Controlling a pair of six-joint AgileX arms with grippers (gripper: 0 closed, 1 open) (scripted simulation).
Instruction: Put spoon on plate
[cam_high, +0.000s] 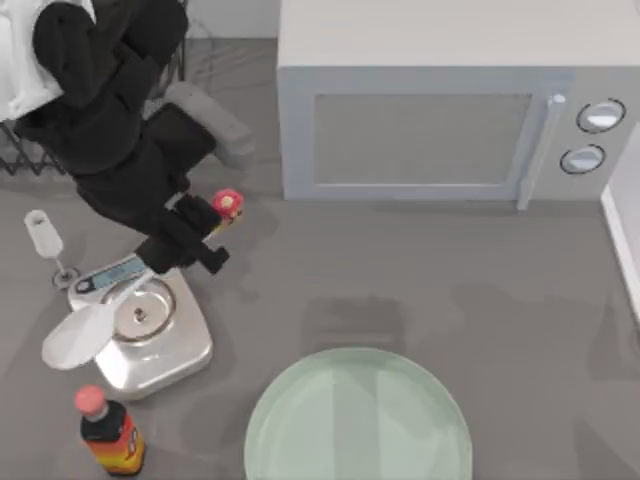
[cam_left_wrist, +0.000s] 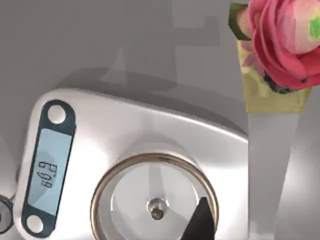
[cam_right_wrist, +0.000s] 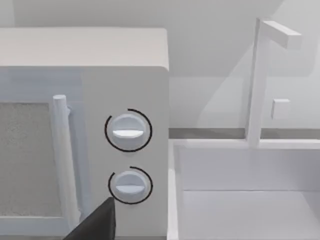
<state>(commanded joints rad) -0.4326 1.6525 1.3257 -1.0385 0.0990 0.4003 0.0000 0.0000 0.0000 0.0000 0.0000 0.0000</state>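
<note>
The white spoon hangs tilted over the steel kitchen scale (cam_high: 160, 350) at the table's left. Its oval bowl (cam_high: 76, 337) is low at the left and its red-and-yellow ornament (cam_high: 226, 205) is high at the right. My left gripper (cam_high: 186, 248) is shut on the thin handle between them. In the left wrist view the handle (cam_left_wrist: 270, 170) and ornament (cam_left_wrist: 282, 40) are close, with the scale's round pan (cam_left_wrist: 150, 195) below and one dark fingertip (cam_left_wrist: 202, 222) beside the handle. The pale green plate (cam_high: 358, 420) lies bare at the front centre, to the right of the scale.
A microwave (cam_high: 430, 110) fills the back. A red-capped bottle (cam_high: 110, 432) stands in front of the scale, and a small white utensil (cam_high: 42, 235) to its left. A wire rack (cam_high: 25, 160) is at the back left. My right gripper (cam_right_wrist: 95, 225) is parked facing the microwave dials and a sink (cam_right_wrist: 240, 200).
</note>
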